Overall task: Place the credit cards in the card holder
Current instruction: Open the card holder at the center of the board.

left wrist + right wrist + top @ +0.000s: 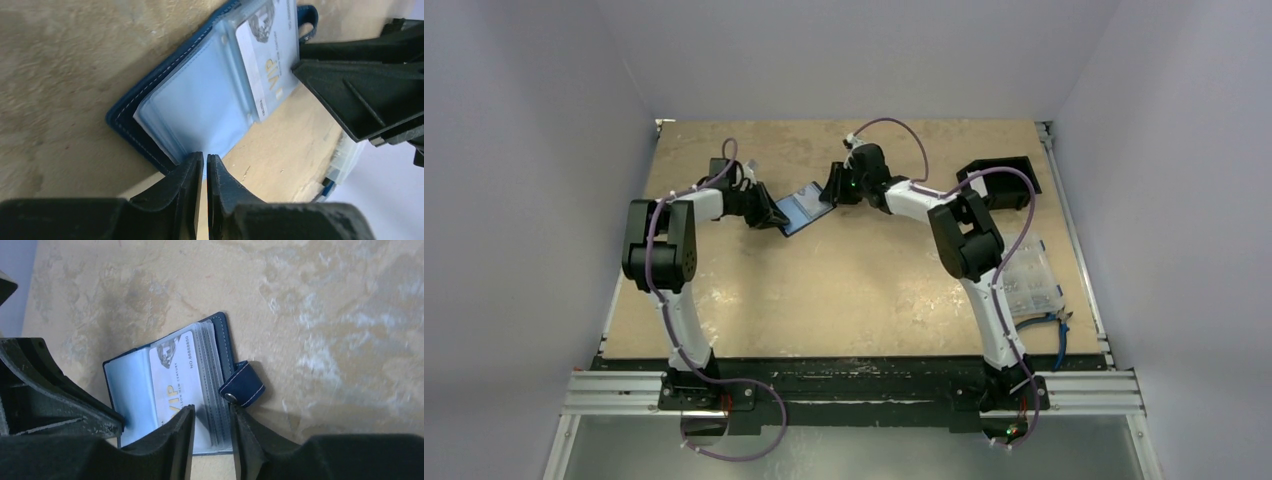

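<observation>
The navy-blue card holder [802, 210] lies open on the table at the back middle, between both grippers. It also shows in the left wrist view [125, 112] and the right wrist view [222, 335]. A white credit card with gold "VIP" lettering [172, 372] sits in a clear sleeve; it also shows in the left wrist view [265, 55]. My left gripper [205, 159] is shut on the edge of a pale blue sleeve at the holder's left side. My right gripper [212, 410] is open, its jaws on either side of the sleeve stack next to the snap strap [243, 384].
A black open-sided box [999, 178] stands at the back right. A clear plastic compartment box [1029, 280] lies along the right edge, with a blue-handled tool [1056, 325] beside it. The right gripper's finger [360, 95] crowds the holder's right side.
</observation>
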You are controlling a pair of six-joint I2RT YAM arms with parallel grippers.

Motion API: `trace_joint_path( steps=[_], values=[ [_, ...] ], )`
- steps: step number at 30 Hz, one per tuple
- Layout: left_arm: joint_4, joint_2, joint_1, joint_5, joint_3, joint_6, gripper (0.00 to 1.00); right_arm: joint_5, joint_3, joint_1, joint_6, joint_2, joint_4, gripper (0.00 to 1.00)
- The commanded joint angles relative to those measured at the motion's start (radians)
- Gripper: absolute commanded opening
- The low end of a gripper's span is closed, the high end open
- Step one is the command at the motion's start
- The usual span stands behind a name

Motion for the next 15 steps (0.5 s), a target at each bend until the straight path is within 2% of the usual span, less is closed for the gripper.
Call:
trace_joint_path(
  steps=[1,5,10,15],
  values=[
    [-0.113,-0.047,0.008,-0.163,-0.013,0.115,0.15,-0.050,-0.149,0.022,0.153,-0.074,0.107,0.38],
    [-0.113,-0.102,0.012,-0.173,-0.051,0.109,0.15,-0.067,-0.101,0.058,0.123,-0.060,0.075,0.38],
    [-0.061,-0.198,0.073,-0.078,-0.181,0.065,0.17,-0.080,-0.052,0.116,0.042,-0.026,0.055,0.42],
    [-0.097,-0.330,0.089,-0.126,-0.252,0.076,0.17,-0.071,0.027,0.157,-0.034,0.005,-0.017,0.43]
  ],
)
